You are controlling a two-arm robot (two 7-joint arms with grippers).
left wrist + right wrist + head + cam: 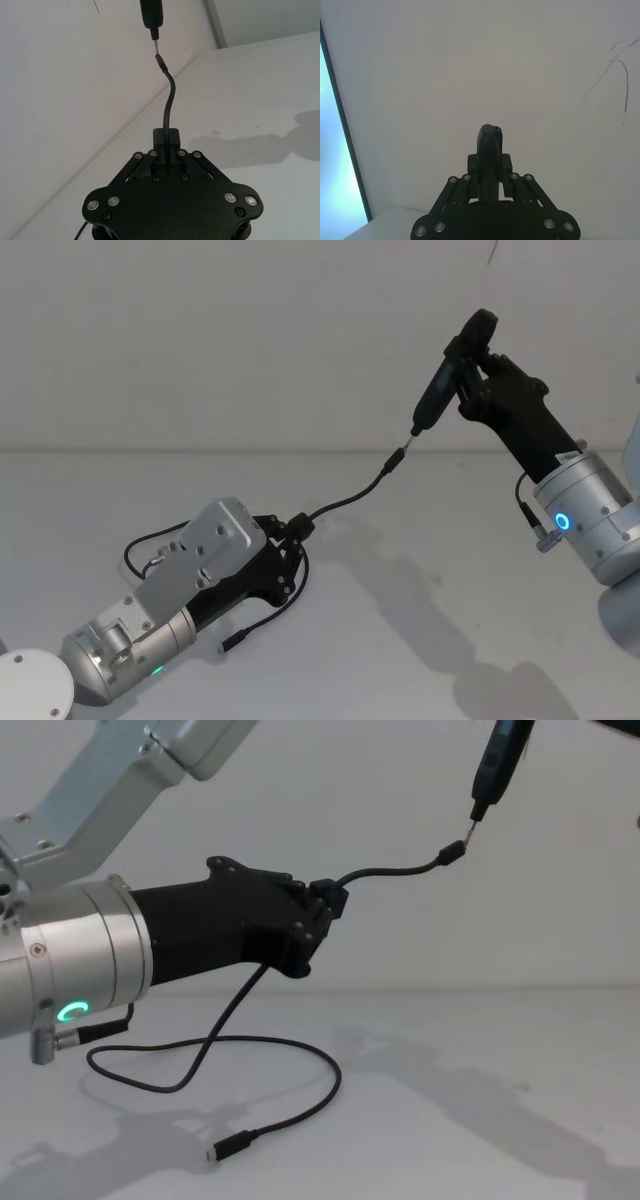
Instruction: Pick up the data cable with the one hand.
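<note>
While its slim plug lifts upward, the left tool (325,905) pinches the thin black data cable (390,873).

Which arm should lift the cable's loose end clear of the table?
Left. Its end effector is already shut on the data cable; raising it lifts the loose end. The right end effector is occupied, shut on a pen-like tool.
</note>
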